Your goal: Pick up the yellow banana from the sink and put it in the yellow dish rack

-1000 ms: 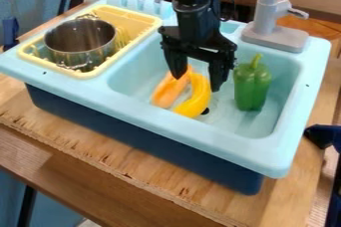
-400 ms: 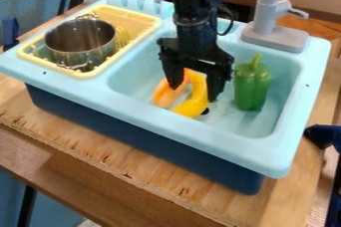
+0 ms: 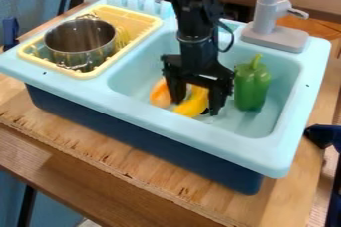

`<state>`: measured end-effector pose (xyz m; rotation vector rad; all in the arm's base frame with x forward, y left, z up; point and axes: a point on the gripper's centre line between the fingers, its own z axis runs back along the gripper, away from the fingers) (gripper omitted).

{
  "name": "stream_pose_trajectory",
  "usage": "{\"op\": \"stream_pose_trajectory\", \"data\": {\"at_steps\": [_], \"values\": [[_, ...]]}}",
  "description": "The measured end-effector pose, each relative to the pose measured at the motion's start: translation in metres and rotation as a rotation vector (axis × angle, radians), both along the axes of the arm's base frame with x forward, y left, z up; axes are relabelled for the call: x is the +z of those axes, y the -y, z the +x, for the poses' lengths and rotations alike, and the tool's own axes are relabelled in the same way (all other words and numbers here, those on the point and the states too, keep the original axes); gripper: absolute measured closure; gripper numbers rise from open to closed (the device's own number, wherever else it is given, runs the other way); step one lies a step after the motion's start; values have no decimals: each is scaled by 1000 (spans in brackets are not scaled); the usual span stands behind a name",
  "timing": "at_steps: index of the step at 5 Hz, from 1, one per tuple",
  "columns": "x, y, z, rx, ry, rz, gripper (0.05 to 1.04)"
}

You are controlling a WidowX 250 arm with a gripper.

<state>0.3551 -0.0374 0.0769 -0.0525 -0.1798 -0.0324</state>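
Gripper sits lower in sink basin than in earlier frame; fingers spread, astride yellow banana; orange item at 10 o'clock from banana, green pepper at 2 o'clock

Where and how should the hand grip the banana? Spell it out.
Probably around its middle, from above: the banana lies long and curved in the sink, so the fingers can close across its narrow width. The hand straddles it, one finger between it and the orange piece.
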Motion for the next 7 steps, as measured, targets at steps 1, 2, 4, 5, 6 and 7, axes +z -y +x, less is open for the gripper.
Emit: {"op": "stream_pose_trajectory", "data": {"at_steps": [1, 2, 4, 5, 6, 7], "values": [[-3, 2, 1, 4, -10, -6, 133], [-3, 3, 1, 10, -12, -9, 386], [11, 1, -1, 6, 12, -2, 618], [39, 2, -5, 15, 75, -22, 618], [86, -17, -11, 87, 202, -4, 618], [102, -48, -9, 234, 274, 15, 618]]}}
